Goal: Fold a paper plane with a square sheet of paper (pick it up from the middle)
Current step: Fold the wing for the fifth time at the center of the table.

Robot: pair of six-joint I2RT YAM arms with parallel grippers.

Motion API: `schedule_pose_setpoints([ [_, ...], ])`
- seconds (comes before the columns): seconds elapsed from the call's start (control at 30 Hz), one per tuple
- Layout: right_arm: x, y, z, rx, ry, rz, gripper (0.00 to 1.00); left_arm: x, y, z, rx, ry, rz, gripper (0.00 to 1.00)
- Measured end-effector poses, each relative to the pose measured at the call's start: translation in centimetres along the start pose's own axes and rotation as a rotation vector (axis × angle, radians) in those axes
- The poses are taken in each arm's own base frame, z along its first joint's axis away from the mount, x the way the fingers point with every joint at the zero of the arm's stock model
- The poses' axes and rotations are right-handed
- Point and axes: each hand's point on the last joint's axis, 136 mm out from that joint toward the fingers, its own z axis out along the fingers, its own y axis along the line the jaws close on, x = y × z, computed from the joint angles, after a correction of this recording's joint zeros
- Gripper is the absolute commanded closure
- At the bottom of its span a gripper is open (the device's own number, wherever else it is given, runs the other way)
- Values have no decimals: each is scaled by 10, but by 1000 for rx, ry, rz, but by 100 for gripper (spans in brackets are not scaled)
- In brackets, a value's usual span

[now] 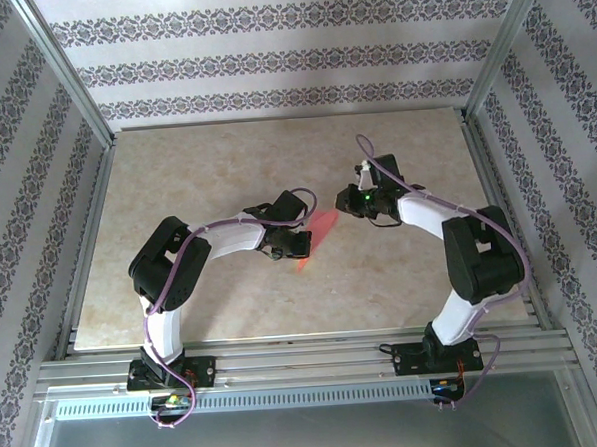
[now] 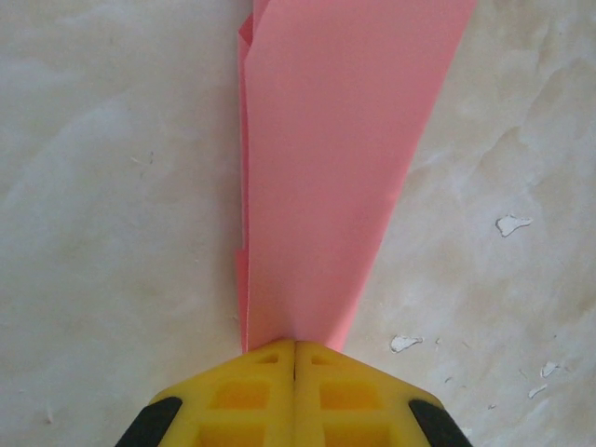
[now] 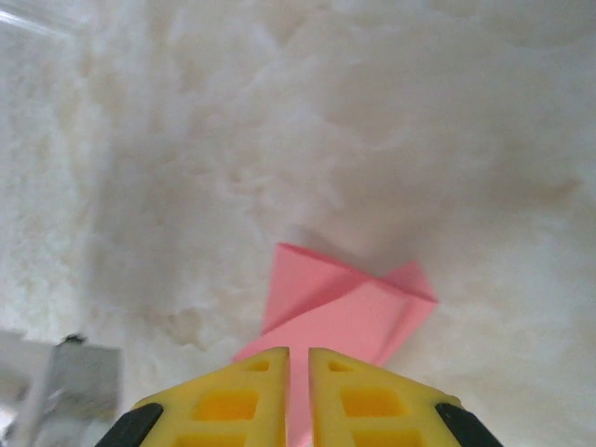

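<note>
The paper plane (image 1: 320, 230) is a salmon-pink folded dart at the middle of the table (image 1: 206, 168), lying between my two grippers. My left gripper (image 1: 302, 249) is at its narrow end. In the left wrist view the yellow jaws of the left gripper (image 2: 295, 345) are pressed together on the narrow end of the paper plane (image 2: 326, 168), which widens away from them. My right gripper (image 1: 348, 203) is at the wide end. In the right wrist view the right gripper (image 3: 298, 355) is nearly closed, with the paper plane (image 3: 349, 307) below it showing through the thin gap between its fingers.
The marbled table has small white chips (image 2: 512, 223) in its surface. An aluminium frame rail (image 1: 306, 358) runs along the near edge, with the arm bases on it. Patterned walls (image 1: 270, 55) close off the back and both sides.
</note>
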Motion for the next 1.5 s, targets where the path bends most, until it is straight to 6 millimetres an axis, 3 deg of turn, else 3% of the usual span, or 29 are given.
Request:
schedule_pose_setpoints([
  [0.1,21,12,12,-16,44,-31,87,0,0,0,0,1,0,100],
  [0.23,53,11,35,-5,130,-31,88,0,0,0,0,1,1,100],
  [0.43,70,-2,57,24,189,4,90,0,0,0,-1,2,7,100],
  [0.9,40,-27,59,30,146,88,90,2,1,1,-1,6,32,100],
  [1.3,-17,-75,37,93,-6,177,89,3,1,0,6,-4,35,100],
  [1.4,-25,-78,29,116,-38,180,86,4,1,-2,1,5,33,100],
  [1.5,-34,-67,10,123,-83,155,78,6,2,-4,-12,26,26,95],
])
